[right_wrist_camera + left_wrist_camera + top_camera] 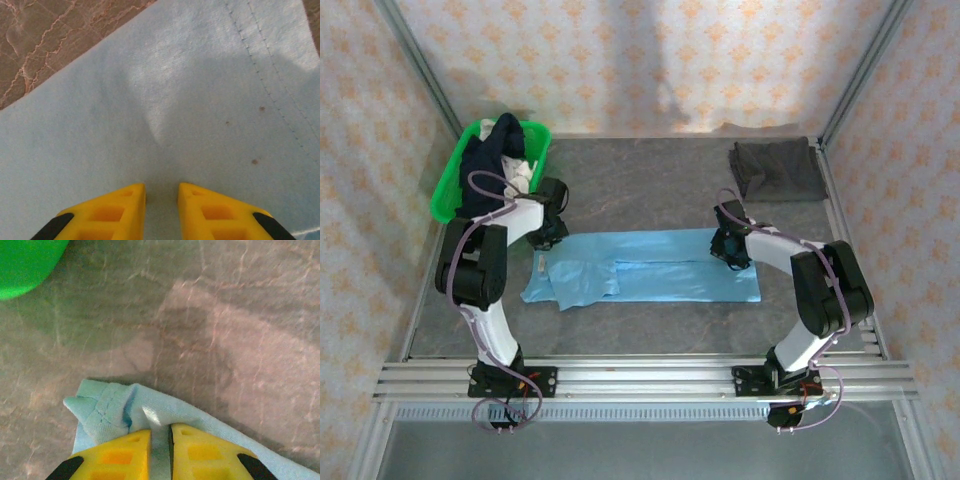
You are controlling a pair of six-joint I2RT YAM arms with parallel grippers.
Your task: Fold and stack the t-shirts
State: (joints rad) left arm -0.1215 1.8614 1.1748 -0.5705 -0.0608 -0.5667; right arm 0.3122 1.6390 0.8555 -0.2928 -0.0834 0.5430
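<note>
T-shirts, item one: light blue t-shirt (650, 265), lying mid-table as a long strip, its long sides already turned in and a sleeve end poking out at the left. I am judging the lengthwise fold done and the crosswise folds yet to come.

Left gripper (160, 432): I am seeing its yellow fingers (120, 455) pinching the bunched far-left corner of the strip, with cloth running up between them. Right gripper (161, 192): its jaws are sitting close together on the hem end at the far right, with a soft ridge of cloth leading into the gap (whether it is truly nipped, I cannot tell).

Item two: dark grey t-shirt (778, 170), lying folded at the far right corner of the table (640, 190), well apart from the strip. I am counting it as the start of the stack.

Item three: green basket (445, 192) at the far left, holding a navy t-shirt (485, 150) and a white t-shirt (523, 175), both crumpled and unfolded. I am reckoning the job well short of half finished.
</note>
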